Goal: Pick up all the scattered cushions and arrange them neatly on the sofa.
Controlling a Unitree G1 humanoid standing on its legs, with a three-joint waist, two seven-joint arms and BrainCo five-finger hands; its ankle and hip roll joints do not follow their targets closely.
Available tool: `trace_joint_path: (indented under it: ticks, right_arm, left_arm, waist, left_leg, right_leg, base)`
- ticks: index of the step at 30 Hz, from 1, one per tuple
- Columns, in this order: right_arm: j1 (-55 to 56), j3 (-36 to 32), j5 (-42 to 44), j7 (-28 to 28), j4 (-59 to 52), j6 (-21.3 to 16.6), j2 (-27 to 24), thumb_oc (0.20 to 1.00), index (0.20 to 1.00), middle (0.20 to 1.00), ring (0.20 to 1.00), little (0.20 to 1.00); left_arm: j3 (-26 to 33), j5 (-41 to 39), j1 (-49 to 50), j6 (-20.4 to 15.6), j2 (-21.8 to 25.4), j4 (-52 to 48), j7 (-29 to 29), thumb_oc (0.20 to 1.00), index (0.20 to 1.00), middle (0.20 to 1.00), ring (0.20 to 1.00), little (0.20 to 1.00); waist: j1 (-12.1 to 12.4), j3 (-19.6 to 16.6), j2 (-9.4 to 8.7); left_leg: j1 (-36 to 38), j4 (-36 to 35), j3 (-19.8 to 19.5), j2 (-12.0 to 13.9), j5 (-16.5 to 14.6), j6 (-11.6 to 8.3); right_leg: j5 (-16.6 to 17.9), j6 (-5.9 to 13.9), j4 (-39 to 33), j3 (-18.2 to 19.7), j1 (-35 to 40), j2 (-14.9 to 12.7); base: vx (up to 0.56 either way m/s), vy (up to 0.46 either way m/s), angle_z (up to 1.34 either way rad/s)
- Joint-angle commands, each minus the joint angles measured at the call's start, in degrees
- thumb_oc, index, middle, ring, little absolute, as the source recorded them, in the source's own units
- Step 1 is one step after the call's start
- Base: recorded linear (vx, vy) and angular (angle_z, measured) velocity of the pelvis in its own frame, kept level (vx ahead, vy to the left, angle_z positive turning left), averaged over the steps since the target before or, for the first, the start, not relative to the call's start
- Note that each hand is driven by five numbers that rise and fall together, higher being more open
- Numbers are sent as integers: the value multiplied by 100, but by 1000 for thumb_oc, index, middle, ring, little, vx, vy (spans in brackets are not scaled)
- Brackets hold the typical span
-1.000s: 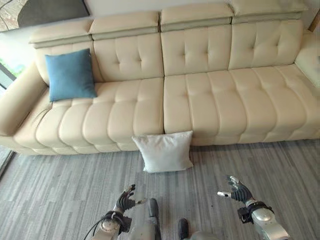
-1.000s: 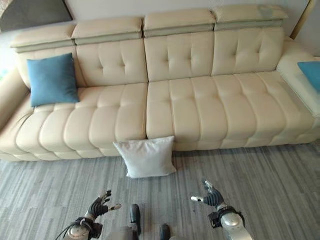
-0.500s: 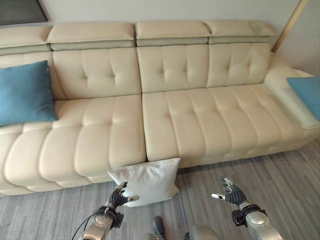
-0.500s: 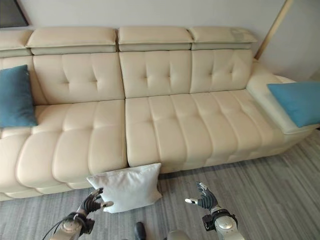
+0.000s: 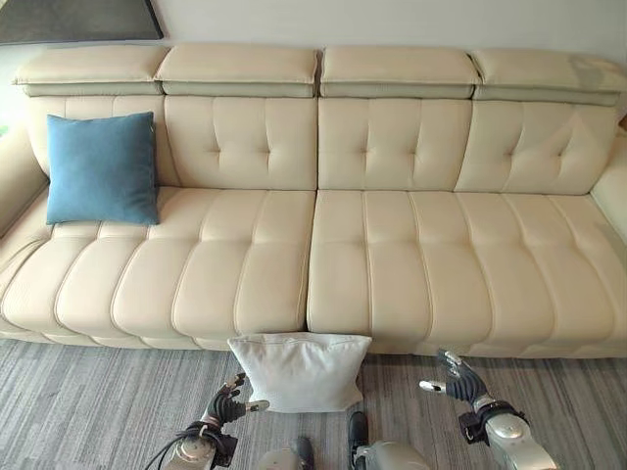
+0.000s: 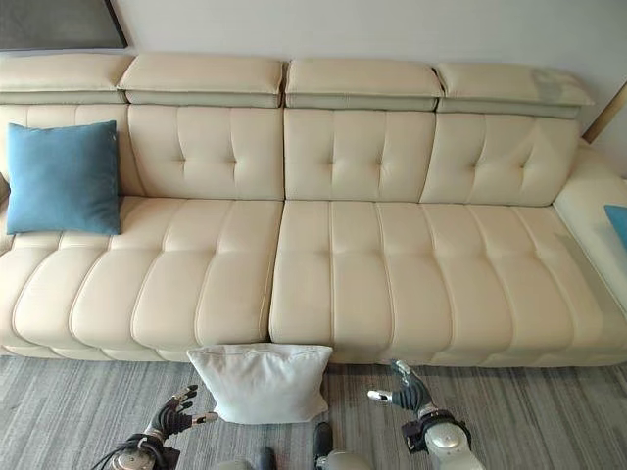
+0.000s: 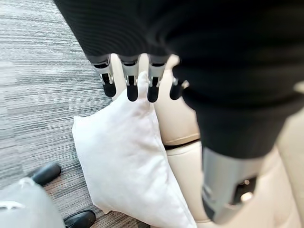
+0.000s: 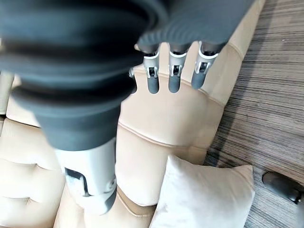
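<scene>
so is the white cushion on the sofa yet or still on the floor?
On the floor. The white cushion stands on the grey floor, leaning against the sofa front below the seat. Both hands are open, neither holding it.

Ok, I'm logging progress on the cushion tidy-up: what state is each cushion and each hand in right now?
white cushion: on the floor, leaning against the sofa front, not held.
blue cushion: upright on the sofa seat, against the backrest at its left end.
second blue cushion: only an edge shows at the sofa's right end.
left hand: open, beside the white cushion.
right hand: open, holding nothing.
</scene>
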Motion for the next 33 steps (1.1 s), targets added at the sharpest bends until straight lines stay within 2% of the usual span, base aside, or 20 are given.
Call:
trace_joint_path:
  ticks: [1, 3, 8, 10, 11, 12, 15, 18, 21, 22, 23, 26, 30, 32, 33]
  right_arm:
    - [3, -28, 44, -87, -163, -183, -252, 1000, 1000, 1000, 1000, 1000]
    - [-19, -53, 32, -98, -70, -168, -236, 1000, 1000, 1000, 1000, 1000]
    - [-319, 29, -72, -120, 106, -117, -219, 1000, 1000, 1000, 1000, 1000]
    - [-671, 108, -51, -250, 286, -141, -214, 1000, 1000, 1000, 1000, 1000]
    - [-678, 109, -51, -250, 292, -144, -211, 1000, 1000, 1000, 1000, 1000]
    - [-1000, 146, 33, -399, 522, -167, -197, 1000, 1000, 1000, 1000, 1000]
    - [-1699, 193, 303, -670, 931, -271, -257, 1000, 1000, 1000, 1000, 1000]
    - [-2144, 230, 490, -825, 1186, -298, -276, 1000, 1000, 1000, 1000, 1000]
    - [-3115, 371, 805, -1151, 1745, -377, -231, 1000, 1000, 1000, 1000, 1000]
    - [-3351, 461, 865, -1202, 1809, -400, -247, 1000, 1000, 1000, 1000, 1000]
    - [-3676, 576, 957, -1283, 1881, -414, -196, 1000, 1000, 1000, 1000, 1000]
    - [-4119, 759, 955, -1368, 1942, -455, -187, 1000, 1000, 1000, 1000, 1000]
    - [-4976, 1112, 1018, -1509, 2185, -445, -35, 1000, 1000, 1000, 1000, 1000]
    - [-5330, 1263, 1137, -1557, 2322, -440, 163, 1000, 1000, 1000, 1000, 1000]
    - [-5589, 1387, 1335, -1559, 2414, -444, 461, 1000, 1000, 1000, 1000, 1000]
  left_arm:
    - [13, 86, -154, -181, 108, -234, 94, 1000, 1000, 1000, 1000, 1000]
    - [34, 33, -194, -172, 128, -247, 134, 1000, 1000, 1000, 1000, 1000]
    - [122, -70, -508, -206, 334, -221, 218, 1000, 1000, 1000, 1000, 1000]
    - [222, -255, -919, -274, 551, -254, 381, 1000, 1000, 1000, 1000, 1000]
    - [223, -256, -925, -275, 552, -251, 381, 1000, 1000, 1000, 1000, 1000]
    - [274, -431, -1233, -355, 669, -235, 540, 1000, 1000, 1000, 1000, 1000]
    - [361, -843, -1854, -546, 832, -21, 828, 1000, 1000, 1000, 1000, 1000]
    - [396, -1094, -2205, -612, 901, 164, 955, 1000, 1000, 1000, 1000, 1000]
    - [439, -1543, -2900, -708, 975, 776, 1179, 1000, 1000, 1000, 1000, 1000]
    - [407, -1631, -3066, -714, 972, 920, 1191, 1000, 1000, 1000, 1000, 1000]
    - [347, -1707, -3289, -724, 974, 1045, 1262, 1000, 1000, 1000, 1000, 1000]
    - [247, -1719, -3599, -715, 1045, 1253, 1309, 1000, 1000, 1000, 1000, 1000]
    - [-172, -1631, -4390, -723, 1046, 1301, 1472, 1000, 1000, 1000, 1000, 1000]
    - [-493, -1567, -4891, -724, 1006, 1341, 1583, 1000, 1000, 1000, 1000, 1000]
    - [-791, -1444, -5337, -669, 882, 1386, 1670, 1000, 1000, 1000, 1000, 1000]
  waist:
    - [5, -117, -18]
    - [3, -156, 61]
    - [16, 74, 76]
    - [93, 385, 41]
    - [93, 379, 39]
    - [141, 588, 33]
    - [207, 905, 47]
    - [220, 1055, 69]
    - [203, 1402, 104]
    - [193, 1463, 100]
    - [179, 1484, 104]
    - [152, 1464, 103]
    - [122, 1381, 174]
    - [113, 1366, 224]
    - [105, 1364, 274]
  left_leg:
    - [-160, 141, -122, 129, 47, -299]
    - [-60, -114, -292, 149, 63, -291]
    - [-230, -29, -219, -70, -72, -157]
    - [-693, 244, -138, -153, -150, -70]
    - [-711, 255, -136, -154, -154, -69]
    - [-1069, 496, -141, -190, -187, -31]
    - [-1682, 905, -138, -211, -229, -12]
    - [-2024, 1110, -143, -208, -251, -3]
    - [-2943, 1638, -68, -96, -268, 5]
    - [-3192, 1896, -98, -52, -440, -39]
    - [-3762, 2194, -135, 21, -449, -39]
    - [-4437, 2540, -166, 125, -458, -47]
    - [-5613, 3055, -316, 180, -441, -31]
    - [-6031, 3189, -371, 143, -412, -31]
    - [-6309, 3304, -411, 101, -383, -28]
  right_leg:
    - [-677, 851, 432, 55, 365, -307]
    - [-786, 908, 508, 73, 356, -337]
    - [-764, 1012, 1088, 225, -115, -584]
    - [-725, 1057, 1533, 282, -686, -725]
    - [-729, 1058, 1545, 285, -704, -727]
    - [-706, 1043, 1784, 325, -1040, -791]
    - [-736, 1006, 2147, 360, -1603, -891]
    - [-794, 1002, 2347, 389, -1929, -941]
    - [-909, 958, 2892, 415, -2871, -967]
    - [-1108, 975, 3151, 478, -3133, -963]
    - [-1173, 941, 3434, 517, -3700, -929]
    - [-1210, 933, 3748, 569, -4370, -899]
    - [-1290, 885, 4306, 682, -5563, -855]
    - [-1330, 858, 4536, 730, -6032, -832]
    - [-1360, 831, 4690, 784, -6340, -816]
  base:
    - [67, 118, -13]
    - [117, 206, -16]
    - [-3, 225, -25]
    - [-194, 156, -6]
    - [-245, 132, 13]
    - [-204, 60, 8]
    - [-188, 30, 25]
    - [-115, -5, 11]
    - [-221, -43, -1]
    - [-160, -95, 2]
    - [-139, -106, 3]
    - [-105, -53, -5]
    - [-96, -52, -7]
    - [-50, -41, 8]
    - [-31, -29, 11]
